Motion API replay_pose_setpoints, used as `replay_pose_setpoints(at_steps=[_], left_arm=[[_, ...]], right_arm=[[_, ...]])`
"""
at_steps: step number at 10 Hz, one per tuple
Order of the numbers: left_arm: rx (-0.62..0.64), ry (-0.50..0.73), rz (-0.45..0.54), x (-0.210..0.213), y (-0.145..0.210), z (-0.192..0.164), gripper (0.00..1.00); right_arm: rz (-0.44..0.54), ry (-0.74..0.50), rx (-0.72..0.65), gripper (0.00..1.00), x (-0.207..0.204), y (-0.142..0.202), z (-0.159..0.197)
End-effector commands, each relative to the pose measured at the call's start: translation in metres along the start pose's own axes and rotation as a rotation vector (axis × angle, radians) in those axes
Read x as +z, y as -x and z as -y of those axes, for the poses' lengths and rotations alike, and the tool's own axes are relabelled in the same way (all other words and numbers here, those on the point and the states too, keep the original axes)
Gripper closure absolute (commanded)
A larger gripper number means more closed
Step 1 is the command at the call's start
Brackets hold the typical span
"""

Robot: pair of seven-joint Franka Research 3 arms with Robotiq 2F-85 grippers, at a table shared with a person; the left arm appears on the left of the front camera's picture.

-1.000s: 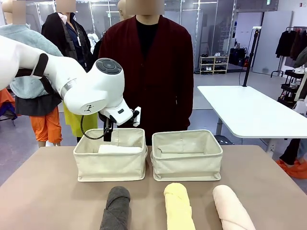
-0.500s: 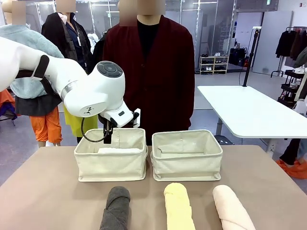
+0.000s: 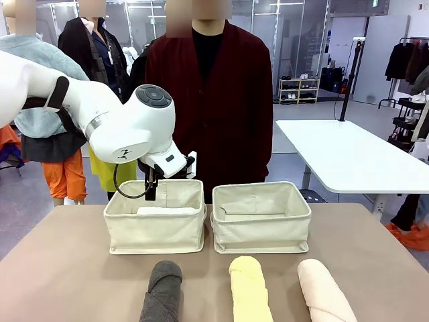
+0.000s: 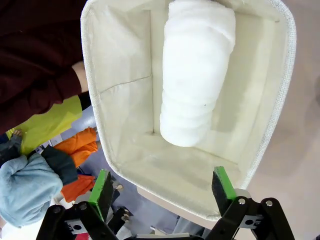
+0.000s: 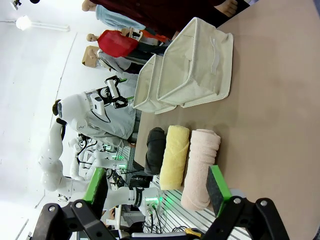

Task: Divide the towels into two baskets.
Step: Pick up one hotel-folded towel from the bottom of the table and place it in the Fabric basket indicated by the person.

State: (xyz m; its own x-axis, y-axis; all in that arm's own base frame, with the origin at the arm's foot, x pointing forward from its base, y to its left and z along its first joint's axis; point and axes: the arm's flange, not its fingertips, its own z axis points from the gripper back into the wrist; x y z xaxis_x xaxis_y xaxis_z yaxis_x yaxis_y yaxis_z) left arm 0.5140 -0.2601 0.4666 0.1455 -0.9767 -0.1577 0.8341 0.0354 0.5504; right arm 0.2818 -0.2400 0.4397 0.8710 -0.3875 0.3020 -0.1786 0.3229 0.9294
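The white towel (image 4: pixel 197 75) lies rolled inside the left basket (image 4: pixel 277 100), with a strip of it showing over the rim (image 3: pixel 164 209). My left gripper (image 4: pixel 162 187) hangs open just above that basket's far edge (image 3: pixel 151 190), touching nothing. Beside it stands the right basket (image 3: pixel 261 225), with no towel visible inside. On the table's near side lie the dark grey towel (image 3: pixel 163 292), the pale yellow towel (image 3: pixel 249 288) and the pale pink towel (image 3: pixel 325 292), side by side. My right gripper (image 5: pixel 156 186) is open, well back from the pink towel (image 5: pixel 200 167).
A person in a dark red cardigan (image 3: pixel 214 100) stands right behind the baskets, one hand (image 4: pixel 80 75) near the left basket's outer wall. Bare brown table (image 3: pixel 67 268) spreads to the left and right of the towels. A white table (image 3: pixel 348 157) stands farther off.
My left gripper has stayed at the same height above the left basket. The white towel stays in the basket, and the other three towels have not moved.
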Motion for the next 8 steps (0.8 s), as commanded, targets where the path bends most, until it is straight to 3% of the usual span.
replay_pose_setpoints(at_steps=[1,2,4,6,8], left_arm=[[0.0,0.0,0.0,0.0,0.0,0.0,0.0],[0.083,0.068,0.068,0.037,0.017,-0.003,0.0],[0.222,0.232,0.081,0.08,0.062,0.011,0.0],[0.375,0.455,0.204,0.1,0.108,0.041,0.0],[0.564,0.646,0.388,0.1,0.17,0.068,0.0]], right_arm=[[-0.003,-0.003,0.01,0.0,0.002,0.002,-0.003],[-0.003,-0.003,0.01,0.0,0.002,0.002,-0.003],[-0.003,-0.003,0.01,0.0,0.002,0.002,-0.003],[-0.003,-0.003,0.01,0.0,0.002,0.002,-0.003],[-0.003,-0.003,0.01,0.0,0.002,0.002,-0.003]])
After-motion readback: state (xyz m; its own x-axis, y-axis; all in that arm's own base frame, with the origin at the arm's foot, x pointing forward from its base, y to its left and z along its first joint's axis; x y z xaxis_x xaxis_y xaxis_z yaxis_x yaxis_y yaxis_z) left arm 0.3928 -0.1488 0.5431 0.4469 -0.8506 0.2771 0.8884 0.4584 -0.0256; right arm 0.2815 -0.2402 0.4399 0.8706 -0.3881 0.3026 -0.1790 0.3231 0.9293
